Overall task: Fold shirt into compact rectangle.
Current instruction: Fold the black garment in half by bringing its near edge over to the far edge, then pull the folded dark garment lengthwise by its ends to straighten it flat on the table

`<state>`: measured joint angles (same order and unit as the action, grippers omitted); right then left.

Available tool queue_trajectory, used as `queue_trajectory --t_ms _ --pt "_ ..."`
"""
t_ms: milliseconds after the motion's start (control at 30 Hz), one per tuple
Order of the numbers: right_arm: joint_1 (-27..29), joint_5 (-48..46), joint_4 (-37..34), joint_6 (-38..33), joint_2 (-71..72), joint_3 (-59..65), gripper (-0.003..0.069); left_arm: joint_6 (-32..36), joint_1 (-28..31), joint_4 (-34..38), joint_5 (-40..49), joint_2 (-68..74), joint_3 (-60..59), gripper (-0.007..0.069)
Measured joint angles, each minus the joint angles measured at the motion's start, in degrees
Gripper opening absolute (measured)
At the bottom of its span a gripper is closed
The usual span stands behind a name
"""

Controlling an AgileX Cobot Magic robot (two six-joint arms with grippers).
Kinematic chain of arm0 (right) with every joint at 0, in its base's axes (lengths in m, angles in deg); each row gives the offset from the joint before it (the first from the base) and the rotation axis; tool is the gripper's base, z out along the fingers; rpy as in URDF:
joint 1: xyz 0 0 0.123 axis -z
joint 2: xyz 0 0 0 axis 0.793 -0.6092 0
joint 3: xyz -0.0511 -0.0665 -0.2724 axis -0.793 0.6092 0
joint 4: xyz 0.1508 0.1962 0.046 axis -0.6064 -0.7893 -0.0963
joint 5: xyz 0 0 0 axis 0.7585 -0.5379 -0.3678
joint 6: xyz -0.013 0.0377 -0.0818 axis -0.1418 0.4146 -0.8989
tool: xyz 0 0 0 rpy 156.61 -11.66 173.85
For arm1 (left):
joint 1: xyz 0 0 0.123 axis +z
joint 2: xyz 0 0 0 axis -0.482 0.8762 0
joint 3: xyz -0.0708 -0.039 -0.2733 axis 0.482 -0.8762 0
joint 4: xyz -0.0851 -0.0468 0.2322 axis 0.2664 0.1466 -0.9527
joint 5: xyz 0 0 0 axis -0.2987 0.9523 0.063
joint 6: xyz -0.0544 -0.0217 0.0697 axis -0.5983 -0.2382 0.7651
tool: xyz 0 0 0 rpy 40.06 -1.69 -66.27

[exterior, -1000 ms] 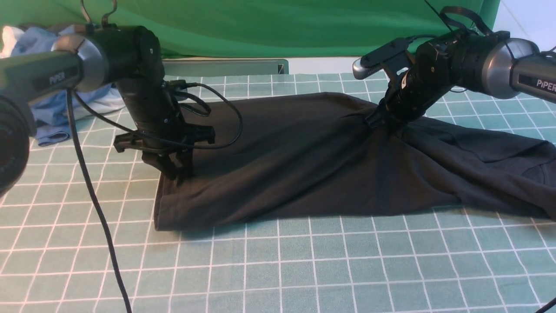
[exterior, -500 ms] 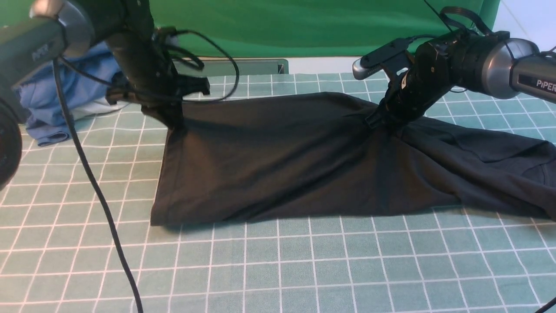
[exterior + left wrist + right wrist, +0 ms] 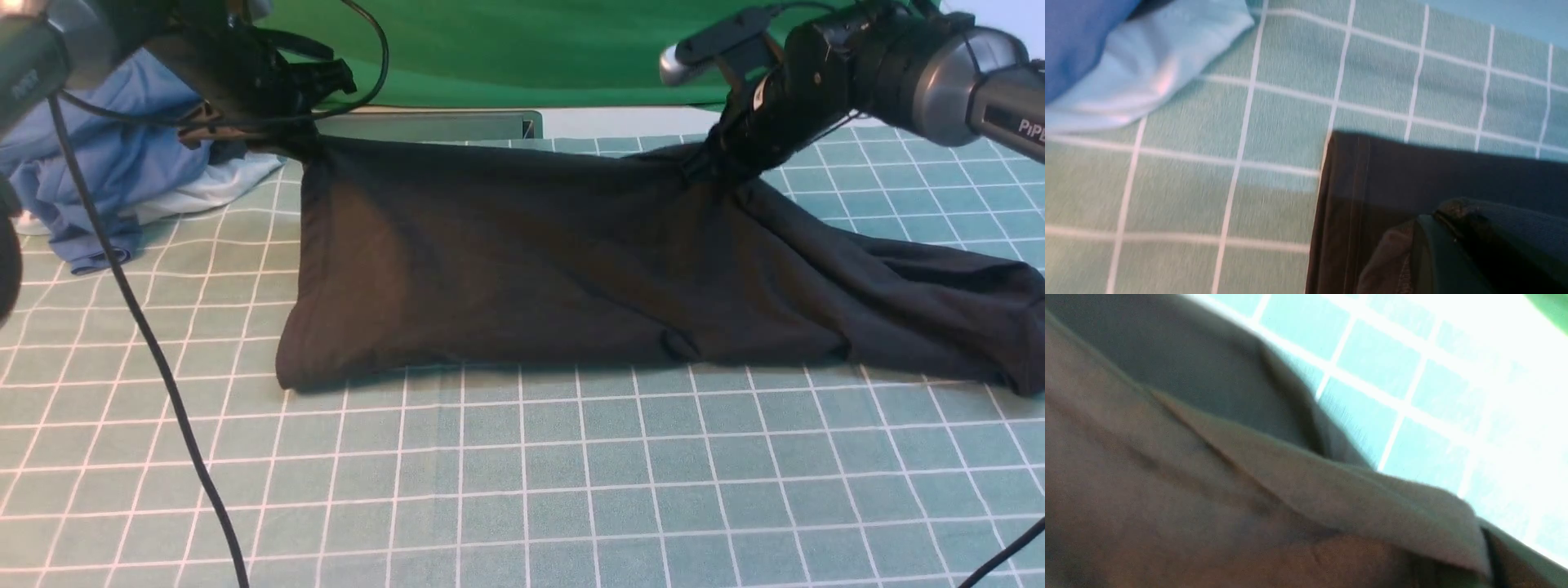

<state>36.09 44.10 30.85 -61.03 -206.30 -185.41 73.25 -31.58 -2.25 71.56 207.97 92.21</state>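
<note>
Teal table cover (image 3: 522, 490) with a white grid fills the foreground, and a bright green backdrop (image 3: 506, 49) hangs behind it. The left claw (image 3: 304, 145) is closed on one top corner of a black shirt (image 3: 522, 261), pinching the cloth up off the table. The right claw (image 3: 709, 167) is clamped on the shirt's upper edge too (its tips are buried in bunched cloth). Between the two claws the shirt's edge stretches nearly straight. Below them the cloth hangs like a curtain down to the table cover. On the outer side of the right claw, the rest of the shirt slopes away, crumpled. On the outer side of the left claw, near it, lie blue and white clothes (image 3: 122, 180). A black cable (image 3: 155, 359) dangles below the left arm.
</note>
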Motion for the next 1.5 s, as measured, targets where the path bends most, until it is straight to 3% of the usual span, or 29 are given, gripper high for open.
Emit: queue_trajectory --t_ms 267,433,467,567,633,700,767,800,833,900,1000,1167,1300,1500 --pt "0.0 5.2 0.1 0.0 -4.3 -0.6 0.0083 0.0 0.0 0.0 -5.3 3.3 0.0 0.0020" --pt "0.1 7.3 0.2 0.0 -5.8 -0.6 0.0176 0.0 0.0 0.0 -5.8 5.0 0.0 0.0055" --pt "0.1 7.4 0.2 0.1 -5.9 -0.7 0.0251 -0.1 0.0 0.0 -5.6 5.4 0.0 0.0099" --pt "0.1 1.5 0.8 0.0 -5.8 -2.5 0.0349 -1.0 0.0 -0.2 -1.4 5.4 0.0 0.0214" --pt "0.1 -2.4 1.7 0.0 -5.6 -3.8 0.0372 -1.3 0.0 -0.4 0.4 5.2 0.0 0.0259" --pt "0.1 -10.6 3.9 0.0 -4.5 -7.1 0.0388 -2.0 0.0 -1.4 3.1 4.1 0.0 0.0369" --pt "0.2 -16.6 5.1 -0.1 -3.4 -11.3 0.0374 -1.9 0.0 -2.2 4.2 2.6 0.0 0.0444" --pt "0.4 -21.0 5.4 -0.4 -2.1 -14.6 0.0328 -2.0 0.0 -2.5 5.0 0.8 0.0 0.0494" --pt "0.4 -21.6 5.5 -0.4 -1.9 -15.0 0.0328 -2.0 0.0 -2.5 5.1 0.5 0.0 0.0501" --pt "1.2 -28.5 5.5 -1.7 0.7 -20.4 0.0206 -2.0 0.0 -2.6 6.3 -3.1 0.0 0.0551" --pt "3.2 -31.1 4.1 -1.6 6.5 -21.7 0.0061 -2.0 0.0 -2.6 8.2 -7.0 0.2 0.0571" --pt "6.4 -31.7 -1.9 -1.2 19.0 -7.8 0.0031 -1.3 0.0 -2.5 16.3 -8.4 0.5 0.0510" --pt "8.3 -31.3 -3.4 1.0 27.0 10.8 0.0029 1.7 0.0 -2.4 20.4 -7.5 0.5 0.0352" --pt "8.8 -17.2 -3.7 6.3 24.4 31.1 0.0029 1.3 0.7 -0.6 20.3 -6.4 0.5 0.0091"
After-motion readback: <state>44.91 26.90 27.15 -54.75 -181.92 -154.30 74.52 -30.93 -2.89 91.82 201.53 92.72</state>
